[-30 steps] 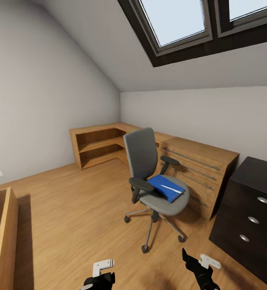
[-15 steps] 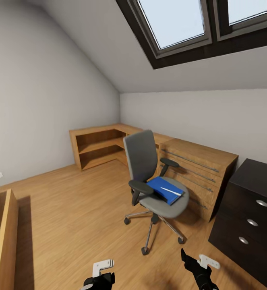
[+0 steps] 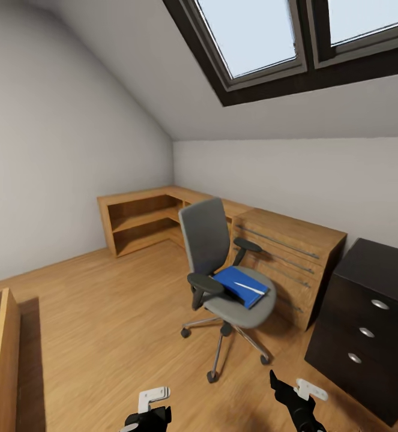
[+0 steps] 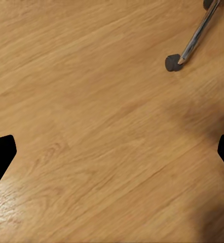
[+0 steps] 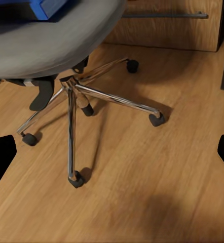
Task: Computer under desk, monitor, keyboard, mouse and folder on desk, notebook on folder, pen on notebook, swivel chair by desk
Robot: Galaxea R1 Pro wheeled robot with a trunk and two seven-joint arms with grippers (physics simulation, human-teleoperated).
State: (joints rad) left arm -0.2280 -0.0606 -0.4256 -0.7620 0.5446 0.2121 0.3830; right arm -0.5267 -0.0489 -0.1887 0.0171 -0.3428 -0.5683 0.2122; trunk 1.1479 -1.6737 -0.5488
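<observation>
Both grippers hang low at the bottom of the head view, the left gripper (image 3: 146,409) and the right gripper (image 3: 295,397), each holding nothing. In the wrist views the dark fingers (image 4: 1,154) sit at opposite edges of the picture, spread wide over bare light wood floor (image 3: 102,312).

Ahead of the right gripper stands the swivel chair (image 3: 223,282), grey with black armrests, on a chrome five-star base (image 5: 74,106) with castors. The bright-blue folder (image 3: 239,285) lies flat on its seat, and a thin pale stick, likely the pen (image 3: 250,288), rests on top of it; no notebook can be made out. Behind the chair runs a low light-wood cabinet (image 3: 283,252), and a black three-drawer unit (image 3: 367,324) stands to the right, near the chair.

The step in hand looks like the approach to the chair for the folder. Done well, the base should roll in from the open side, stopping short of the castors, so a gripper can come down over the folder's near edge without nudging the seat or rolling the pen off.

No brand, label or writing is readable anywhere.
</observation>
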